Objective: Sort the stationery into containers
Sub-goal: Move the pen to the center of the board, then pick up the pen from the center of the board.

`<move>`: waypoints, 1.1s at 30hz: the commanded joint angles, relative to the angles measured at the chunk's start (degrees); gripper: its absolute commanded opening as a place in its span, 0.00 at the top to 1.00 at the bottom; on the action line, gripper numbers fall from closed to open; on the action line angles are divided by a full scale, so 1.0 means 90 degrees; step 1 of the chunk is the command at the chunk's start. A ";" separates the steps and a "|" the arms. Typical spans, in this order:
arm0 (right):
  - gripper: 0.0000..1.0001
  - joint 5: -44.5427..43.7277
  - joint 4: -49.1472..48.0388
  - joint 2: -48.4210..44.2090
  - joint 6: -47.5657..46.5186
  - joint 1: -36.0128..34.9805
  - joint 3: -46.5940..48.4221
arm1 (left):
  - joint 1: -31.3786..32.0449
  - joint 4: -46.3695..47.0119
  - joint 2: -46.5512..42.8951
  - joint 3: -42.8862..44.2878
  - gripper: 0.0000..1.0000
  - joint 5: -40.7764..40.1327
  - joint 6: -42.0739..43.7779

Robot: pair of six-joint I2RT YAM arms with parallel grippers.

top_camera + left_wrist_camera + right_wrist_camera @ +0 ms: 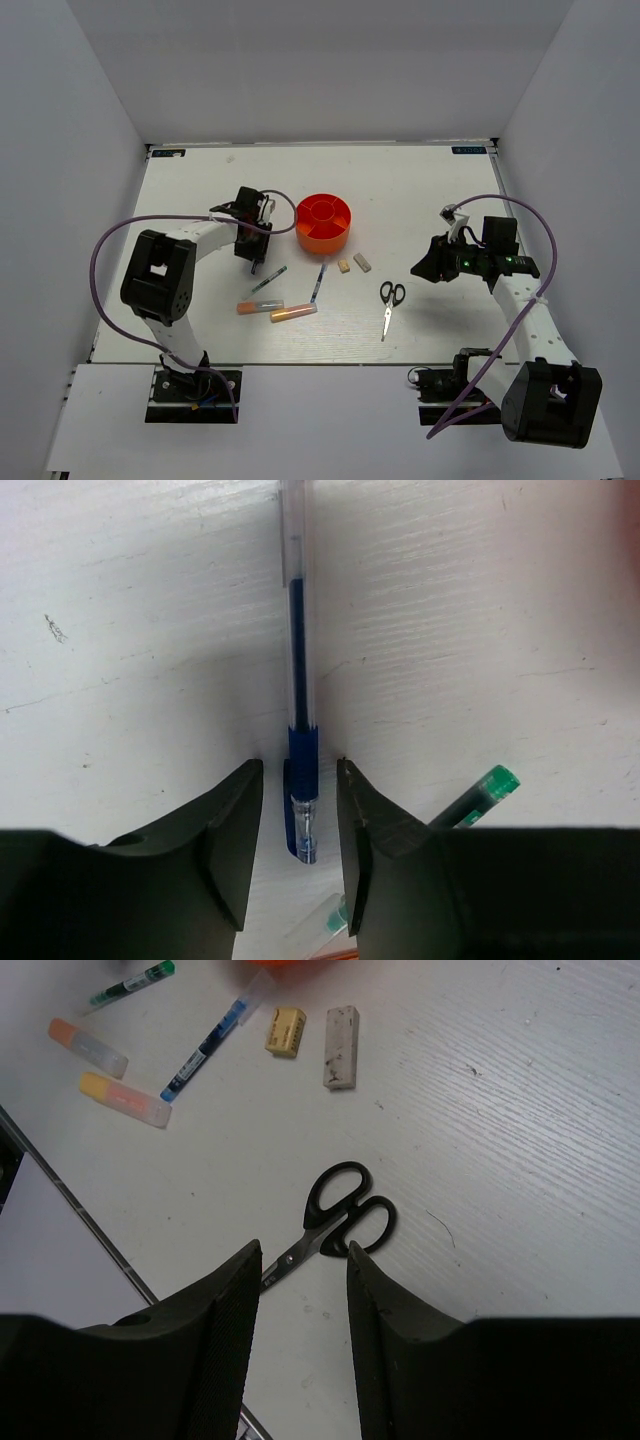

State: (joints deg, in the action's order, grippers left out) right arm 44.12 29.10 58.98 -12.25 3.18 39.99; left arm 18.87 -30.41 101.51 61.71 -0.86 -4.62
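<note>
White wood-grain table (420, 190); pale walls (320, 60) enclose three sides.

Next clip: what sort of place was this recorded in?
Probably a lab test cell, not an office: a white table boxed in by plain white walls, a left arm and right arm bolted at its near edge, and scissors laid out near an orange organizer.

Organizer (323, 222) is set centrally on table (450, 200). 2 erasers (363, 263) are laid just before it, side by side. Scissors (388, 305) are placed nearer, to their right. 2 marker tubes (293, 313) are laid left, before 2 pens (319, 283).
</note>
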 commanded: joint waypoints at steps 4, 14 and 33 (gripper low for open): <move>0.57 0.0176 0.0067 -0.0079 0.0014 -0.0021 0.0264 | -0.0046 -0.0322 0.0048 0.0252 0.52 -0.0080 -0.0111; 0.57 0.0137 0.0067 -0.0021 0.0004 -0.0021 0.0283 | -0.0037 -0.0429 0.1229 0.1541 0.52 -0.0051 -0.0072; 0.57 0.0088 0.0067 -0.0069 0.0023 -0.0002 0.0264 | -0.0076 -0.0478 0.0384 0.1278 1.00 -0.0080 -0.0248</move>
State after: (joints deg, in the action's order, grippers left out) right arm 44.10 29.95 58.98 -12.23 3.18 39.99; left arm 18.48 -32.01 110.87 74.28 -2.50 -5.89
